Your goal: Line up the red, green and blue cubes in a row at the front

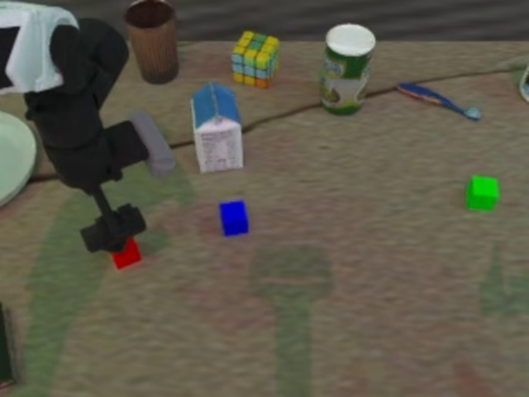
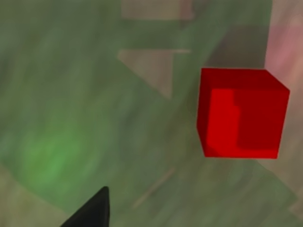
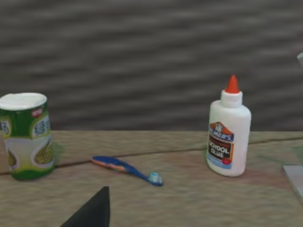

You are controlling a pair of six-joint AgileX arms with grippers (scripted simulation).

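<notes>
The red cube (image 1: 126, 254) lies on the mat at the front left. My left gripper (image 1: 114, 231) hangs just above its far-left corner, open and holding nothing. In the left wrist view the red cube (image 2: 241, 113) stands free on the mat, off to one side of the single dark fingertip (image 2: 94, 213) that shows. The blue cube (image 1: 233, 217) rests near the middle, in front of the milk carton. The green cube (image 1: 482, 192) sits far right. My right arm is out of the top view; one fingertip (image 3: 94, 210) of it shows above the table, holding nothing.
Along the back stand a brown cup (image 1: 152, 40), a milk carton (image 1: 216, 128), a multicoloured puzzle cube (image 1: 254, 59) and a green can (image 1: 346, 68). A blue toothbrush (image 1: 438, 100) lies back right, near a glue bottle (image 3: 228, 132). A pale green plate (image 1: 12, 157) sits at the left edge.
</notes>
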